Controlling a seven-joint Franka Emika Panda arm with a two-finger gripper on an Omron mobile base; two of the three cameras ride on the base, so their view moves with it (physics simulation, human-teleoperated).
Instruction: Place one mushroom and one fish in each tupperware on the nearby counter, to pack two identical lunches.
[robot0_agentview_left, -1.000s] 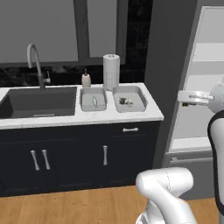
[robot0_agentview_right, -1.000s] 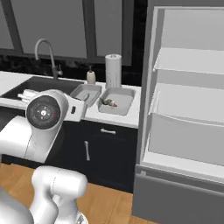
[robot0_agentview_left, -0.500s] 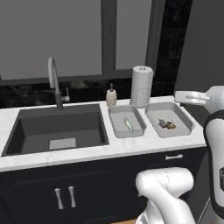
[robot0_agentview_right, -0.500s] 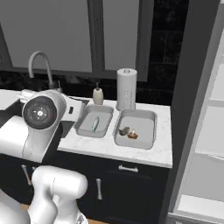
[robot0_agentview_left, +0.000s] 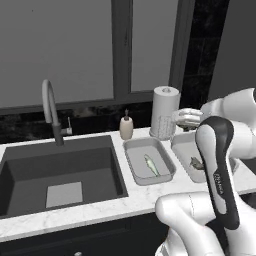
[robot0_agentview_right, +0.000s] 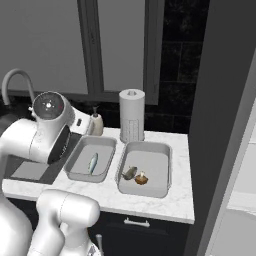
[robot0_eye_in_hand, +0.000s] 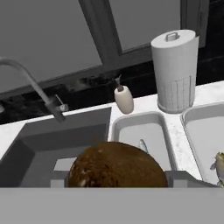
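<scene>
My gripper (robot0_agentview_left: 183, 118) hangs high in front of the trays, shut on a brown mushroom (robot0_eye_in_hand: 116, 165) whose cap looms large at the bottom of the hand view. The left tupperware (robot0_agentview_right: 76, 161) holds one fish (robot0_agentview_right: 93, 163), also the fish (robot0_agentview_left: 151, 165) in the tupperware (robot0_agentview_left: 134, 167). The right tupperware (robot0_agentview_right: 161, 170) holds a fish (robot0_agentview_right: 129, 173) and a mushroom (robot0_agentview_right: 142, 178) side by side. In the left base view my arm hides most of the right tupperware (robot0_agentview_left: 182, 145).
A dark sink basin (robot0_agentview_left: 60, 175) with a curved faucet (robot0_agentview_left: 50, 107) lies left of the trays. A soap bottle (robot0_agentview_left: 126, 128) and a paper towel roll (robot0_agentview_left: 164, 112) stand behind them. A tall dark panel (robot0_agentview_right: 225, 125) rises at the counter's right end.
The base has driven in towards the counter, so both views shifted and the trays grew larger; the open fridge left the left base view. The hand stays high with the mushroom.
</scene>
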